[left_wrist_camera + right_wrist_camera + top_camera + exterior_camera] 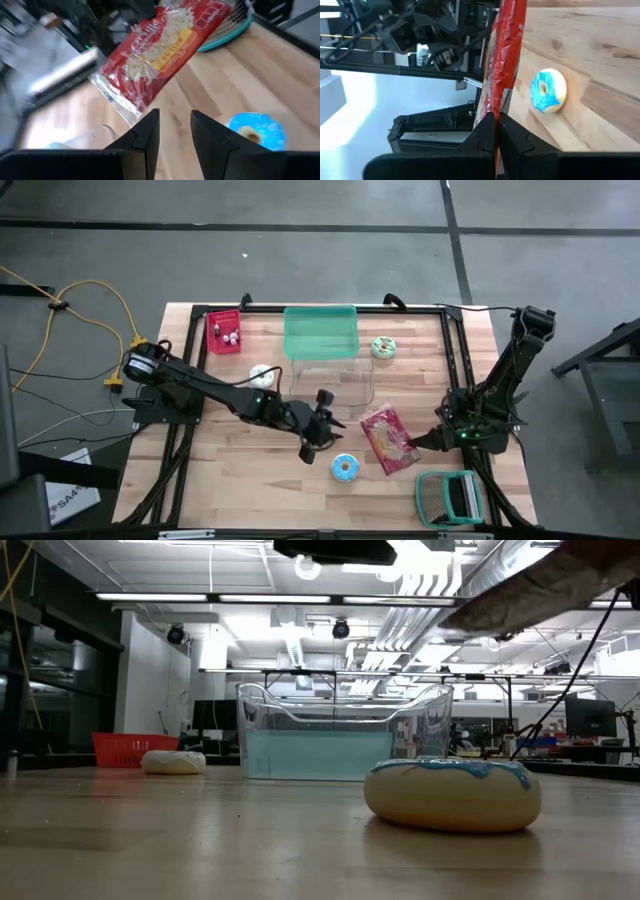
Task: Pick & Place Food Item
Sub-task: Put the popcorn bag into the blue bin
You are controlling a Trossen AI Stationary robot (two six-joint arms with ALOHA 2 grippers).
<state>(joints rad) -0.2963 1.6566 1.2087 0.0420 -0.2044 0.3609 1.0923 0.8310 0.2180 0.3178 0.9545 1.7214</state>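
Note:
A red popcorn bag (385, 440) hangs over the table's right half with my right gripper (418, 443) shut on it. In the low view the bag (530, 590) slants high above the blue-iced donut (452, 795). That donut (345, 468) lies flat on the wood near the front edge. My left gripper (330, 432) hovers at mid-table, left of the bag. Its fingers (175, 122) are open with nothing between them and point toward the bag (160, 55). My right gripper pinches the bag's long edge (495, 107), the side toward the table's right edge, between its two fingers. The fingers come roughly level from the table's right side. The bag (505, 50) stretches away from the fingers, lifted clear of the table.
A clear tub (330, 375) stands at mid-table with a green lid (320, 330) behind it. A white donut (262, 375), a green donut (383, 347) and a red basket (224, 332) lie farther back. A teal dish rack (450, 498) sits at the front right.

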